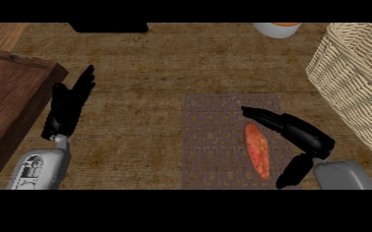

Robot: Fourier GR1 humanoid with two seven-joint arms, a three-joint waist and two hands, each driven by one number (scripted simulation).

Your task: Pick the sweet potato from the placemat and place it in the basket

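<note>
Sweet potato, long and orange-red, lies flat on the brown woven placemat, just to the left of the right hand. The black fingers of that hand are spread out straight. They point over the top end of the sweet potato. The thumb hangs down on the other side, near its bottom end. The sweet potato sits in the gap beside the palm, but nothing is curled round it, so I think it has not been grabbed yet.

The pale wicker basket stands up and to the right of those fingers, a good way off, at the edge of the brown wooden desk.

The left hand rests far to the left of the placemat, with its fingers straight and pointing up. It holds nothing.

So the job looks like it is only starting. The hand has reached the sweet potato. What is left is to close round it, lift it, carry it over to the basket and let it go inside.
</note>
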